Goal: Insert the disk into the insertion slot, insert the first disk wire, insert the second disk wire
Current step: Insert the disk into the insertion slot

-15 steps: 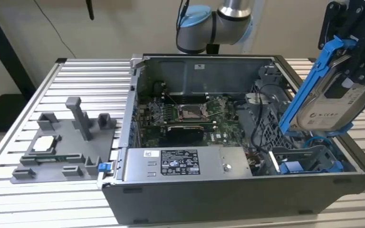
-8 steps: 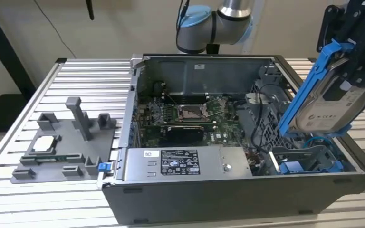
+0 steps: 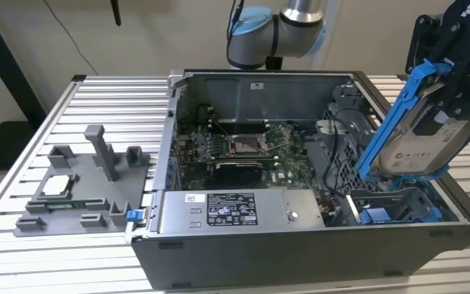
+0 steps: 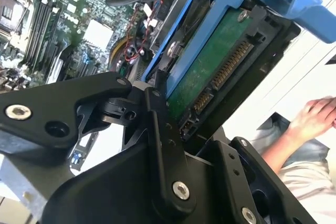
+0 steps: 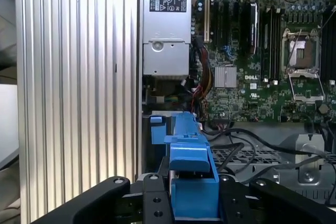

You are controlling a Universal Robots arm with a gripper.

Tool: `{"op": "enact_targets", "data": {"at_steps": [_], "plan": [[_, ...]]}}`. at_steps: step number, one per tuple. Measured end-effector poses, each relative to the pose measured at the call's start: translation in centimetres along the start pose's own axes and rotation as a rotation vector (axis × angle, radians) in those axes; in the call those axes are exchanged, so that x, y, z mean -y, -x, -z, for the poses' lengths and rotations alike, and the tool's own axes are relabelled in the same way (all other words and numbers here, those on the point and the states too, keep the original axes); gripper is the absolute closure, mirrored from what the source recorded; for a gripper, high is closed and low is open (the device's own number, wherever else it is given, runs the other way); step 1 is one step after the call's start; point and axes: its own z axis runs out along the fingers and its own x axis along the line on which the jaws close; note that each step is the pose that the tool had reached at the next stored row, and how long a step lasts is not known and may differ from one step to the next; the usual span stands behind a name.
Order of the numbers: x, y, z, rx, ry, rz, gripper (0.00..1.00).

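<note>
My gripper [image 3: 457, 110] is shut on the disk [image 3: 425, 139], a silver drive with a white label in a blue carrier frame [image 3: 394, 116]. It holds the disk tilted on edge, just above the right end of the open computer case as the exterior view shows it. The insertion slot [image 3: 398, 207], a grey cage with blue fittings, lies directly below the disk's lower edge. In the second wrist view the disk's green circuit board [image 4: 210, 72] sits between my black fingers [image 4: 160, 114]. In the first wrist view the blue carrier [image 5: 191, 182] hangs over the slot [image 5: 155, 153]. Black cables [image 5: 247, 140] lie beside the cage; I cannot tell which are the disk wires.
A grey power supply [image 3: 231, 211] fills the case's front. The motherboard [image 3: 243, 144] with its CPU socket sits behind it. A grey fixture [image 3: 80, 190] with parts stands on the slatted table at the exterior view's left. A person's hand [image 4: 315, 116] is nearby.
</note>
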Motion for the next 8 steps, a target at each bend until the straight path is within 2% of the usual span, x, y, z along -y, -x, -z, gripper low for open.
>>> {"op": "enact_targets", "data": {"at_steps": [8], "plan": [[0.51, -0.38, -1.34, -0.0002, 0.0000, 0.000, 1.00]]}}
